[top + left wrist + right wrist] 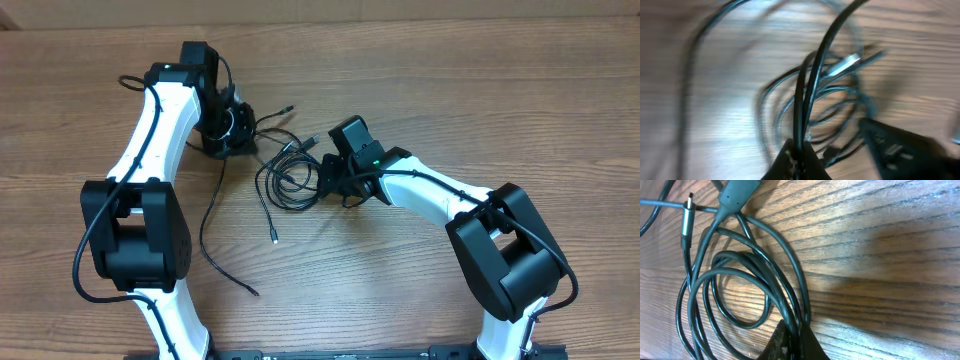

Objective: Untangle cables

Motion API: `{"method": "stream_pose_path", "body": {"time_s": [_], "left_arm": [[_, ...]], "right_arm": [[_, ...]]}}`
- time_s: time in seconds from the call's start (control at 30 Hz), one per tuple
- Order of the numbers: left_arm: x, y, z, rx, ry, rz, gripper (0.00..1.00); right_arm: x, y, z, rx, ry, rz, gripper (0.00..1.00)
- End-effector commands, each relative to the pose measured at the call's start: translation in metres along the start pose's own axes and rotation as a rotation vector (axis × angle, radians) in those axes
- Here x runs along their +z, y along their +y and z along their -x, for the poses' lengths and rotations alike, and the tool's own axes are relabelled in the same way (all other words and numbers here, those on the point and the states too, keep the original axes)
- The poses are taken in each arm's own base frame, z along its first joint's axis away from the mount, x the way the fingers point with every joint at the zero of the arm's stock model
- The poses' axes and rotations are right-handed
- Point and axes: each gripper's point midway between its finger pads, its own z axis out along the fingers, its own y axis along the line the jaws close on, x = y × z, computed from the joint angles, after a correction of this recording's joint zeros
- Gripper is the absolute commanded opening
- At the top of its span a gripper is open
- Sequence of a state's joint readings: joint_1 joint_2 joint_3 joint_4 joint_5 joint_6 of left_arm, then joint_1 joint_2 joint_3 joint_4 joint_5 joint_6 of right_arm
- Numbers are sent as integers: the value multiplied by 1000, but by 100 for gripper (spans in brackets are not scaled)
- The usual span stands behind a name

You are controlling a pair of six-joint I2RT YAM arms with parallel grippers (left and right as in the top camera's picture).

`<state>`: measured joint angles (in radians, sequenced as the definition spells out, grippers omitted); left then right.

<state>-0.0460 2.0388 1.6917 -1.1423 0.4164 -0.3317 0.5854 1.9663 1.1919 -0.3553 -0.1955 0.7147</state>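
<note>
Thin black cables [288,175] lie in tangled loops at the table's middle, between the two arms. One strand runs down-left to a free end [254,292]; another ends in a small plug [274,238]. My left gripper [232,128] is shut on two cable strands [807,95], seen blurred in the left wrist view with a silver-tipped plug [845,64] beyond. My right gripper [330,180] is shut on several strands of the coil [790,305] at its right side. A silver-tipped plug [686,222] and a grey plug body [737,195] lie at the top left of the right wrist view.
The table is brown wood [420,80]. A thicker black cable [95,235] hangs along the left arm, and another along the right arm [545,245]. A short cable end [286,108] points toward the far side.
</note>
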Motion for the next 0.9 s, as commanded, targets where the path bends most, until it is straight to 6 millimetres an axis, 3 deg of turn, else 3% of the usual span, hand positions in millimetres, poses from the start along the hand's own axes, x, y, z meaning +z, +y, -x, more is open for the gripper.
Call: {"method": "stream_pose_path", "body": {"time_s": [0.0, 0.13, 0.17, 0.23, 0.33, 0.43, 0.5, 0.7, 0.73, 0.77, 0.8, 0.87], "left_arm": [[-20, 64, 16, -93, -112, 376, 16], [-23, 73, 13, -152, -120, 423, 33], [-17, 60, 10, -160, -94, 343, 39], [-9, 35, 3, -111, -38, 213, 40], [-2, 18, -5, -60, -12, 186, 41], [6, 6, -11, -25, 0, 189, 10], [16, 2, -21, -5, 31, 201, 4], [58, 28, -51, -10, 109, 245, 12], [65, 33, -54, -11, 112, 247, 12], [75, 39, -56, -10, 110, 246, 12], [85, 45, -59, -8, 105, 244, 11], [93, 51, -64, -9, 108, 245, 10]], "right_arm": [[-12, 8, 5, -15, -32, 12, 4], [-12, 8, 5, -15, -32, 12, 4], [-12, 8, 5, -16, -32, 12, 4], [-12, 8, 5, -15, -32, 13, 4], [-12, 8, 5, -15, -32, 13, 4], [-12, 7, 5, -15, -29, 10, 4], [-12, 7, 4, -15, -26, 12, 4], [-12, 7, 4, -15, -26, 12, 4], [-12, 8, 4, -15, -26, 13, 8], [-12, 11, 1, -15, -8, 31, 21], [-12, 17, -5, -17, 26, 67, 27], [-13, 27, -11, -32, 65, 121, 27]]}}
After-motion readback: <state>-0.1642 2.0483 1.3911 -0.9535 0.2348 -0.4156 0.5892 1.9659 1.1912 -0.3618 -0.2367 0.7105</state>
